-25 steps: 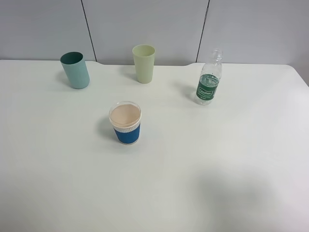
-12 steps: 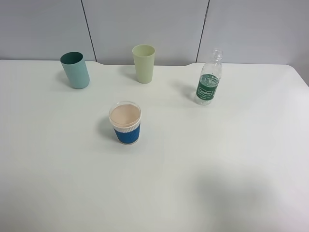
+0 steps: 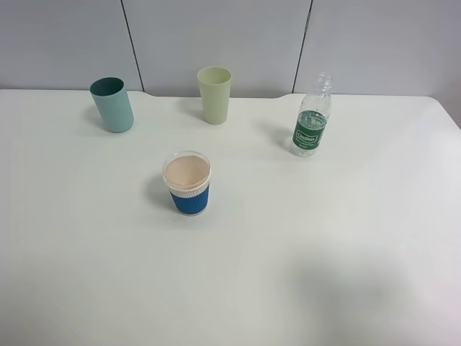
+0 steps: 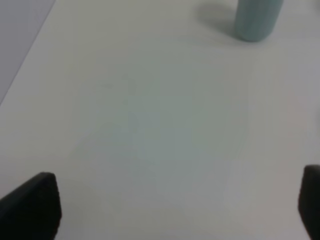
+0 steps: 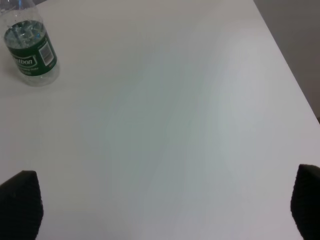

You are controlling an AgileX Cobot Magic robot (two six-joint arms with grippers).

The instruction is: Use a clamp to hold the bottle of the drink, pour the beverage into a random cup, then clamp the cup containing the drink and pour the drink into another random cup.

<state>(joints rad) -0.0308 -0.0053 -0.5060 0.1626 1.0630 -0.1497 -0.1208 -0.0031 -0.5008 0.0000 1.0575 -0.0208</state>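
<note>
— Where are my arms?

— I see both raised over the white table (image 3: pixel 346 238), left gripper (image 4: pixel 177 207) and right gripper (image 5: pixel 162 205) each spread wide, holding nothing.

— The bottle (image 5: pixel 29 46)?

— Upright, clear, green label, cap off, well ahead of my right gripper. The teal cup (image 4: pixel 256 19) stands ahead of my left.

— Room?

— Bare tabletop beneath both; the table edge runs beside my right gripper.

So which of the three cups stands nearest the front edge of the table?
The paper cup with the blue sleeve. It stands alone mid-table, while the teal cup and the pale green cup stand at the back, near the wall.
</note>
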